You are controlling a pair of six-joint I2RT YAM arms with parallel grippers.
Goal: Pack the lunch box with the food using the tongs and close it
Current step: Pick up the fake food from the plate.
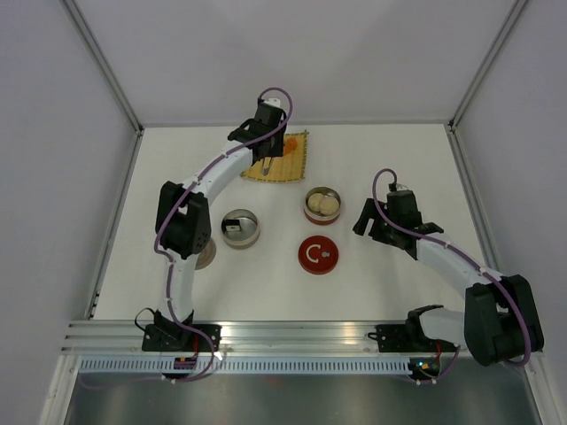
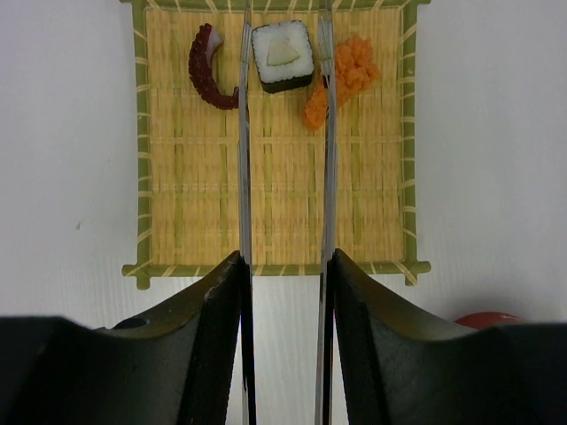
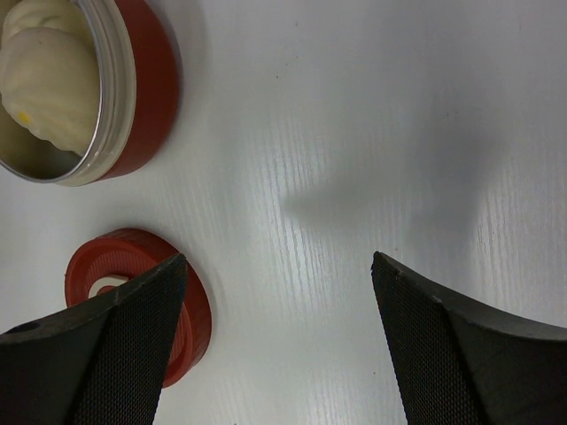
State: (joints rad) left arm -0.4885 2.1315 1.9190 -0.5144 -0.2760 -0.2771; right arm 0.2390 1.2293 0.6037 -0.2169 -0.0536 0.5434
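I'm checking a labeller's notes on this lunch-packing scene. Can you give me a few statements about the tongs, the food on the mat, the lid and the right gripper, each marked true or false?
1. The left gripper holds the slim silver metal tongs over the yellow woven bamboo mat. True.
2. The tongs' arms straddle the orange piece. False: they straddle the black-wrapped white roll; the orange piece lies outside them.
3. The round red lid sits on the red-walled tin. False: it lies on the white table beside the open tin, which holds round white buns.
4. The right gripper is open and empty. True.
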